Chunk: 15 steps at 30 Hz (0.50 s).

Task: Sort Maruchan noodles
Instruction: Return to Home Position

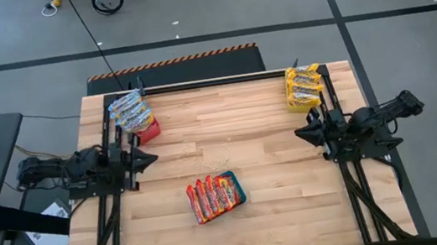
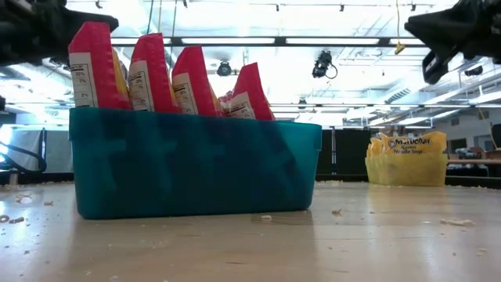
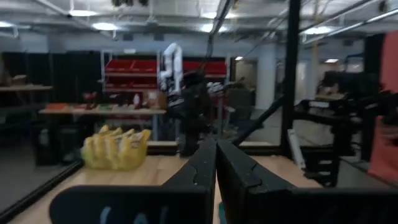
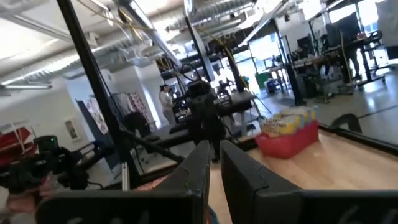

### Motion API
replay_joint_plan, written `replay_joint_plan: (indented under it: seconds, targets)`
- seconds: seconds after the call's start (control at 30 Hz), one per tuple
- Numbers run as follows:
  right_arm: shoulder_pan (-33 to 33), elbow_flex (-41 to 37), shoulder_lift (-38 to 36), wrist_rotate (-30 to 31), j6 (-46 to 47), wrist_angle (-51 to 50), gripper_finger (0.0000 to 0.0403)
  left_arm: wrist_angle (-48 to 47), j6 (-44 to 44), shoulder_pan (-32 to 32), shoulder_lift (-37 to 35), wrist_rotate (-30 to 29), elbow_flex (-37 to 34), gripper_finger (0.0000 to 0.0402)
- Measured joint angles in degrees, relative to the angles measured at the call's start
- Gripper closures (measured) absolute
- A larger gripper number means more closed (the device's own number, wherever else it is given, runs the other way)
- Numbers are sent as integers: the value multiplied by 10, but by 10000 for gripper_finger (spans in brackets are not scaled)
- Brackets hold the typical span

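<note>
Open wooden surface (image 1: 245,132) spans between the left end effector (image 1: 147,158) and the right end effector (image 1: 303,134), each closed on nothing near a side edge. Red-orange Maruchan noodles (image 1: 210,198) stand on edge in the teal tray (image 1: 237,189), with their long axes slightly skewed from front to back. Blue-trimmed packets (image 1: 130,113) fill the red bin (image 1: 150,132) at the far left corner. Yellow packets (image 1: 303,84) fill the yellow bin (image 2: 407,174) at the far right.

Blue-trimmed packets (image 1: 130,113) far left, yellow packets (image 1: 303,86) far right, red-orange packets (image 1: 211,197) upright — near centre
</note>
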Motion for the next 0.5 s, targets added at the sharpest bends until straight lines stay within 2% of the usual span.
replay_joint_plan:
  seconds: [0.07,0.3,0.5]
  targets:
    - [0,-9,0,0,1,0,357,19,-3,-13,-2,1,-17,383]
    - [12,-26,0,3,4,-1,357,-18,-8,-24,-9,1,-14,383]
    - [34,16,0,40,-10,-29,357,-138,-25,-24,-21,-2,49,383]
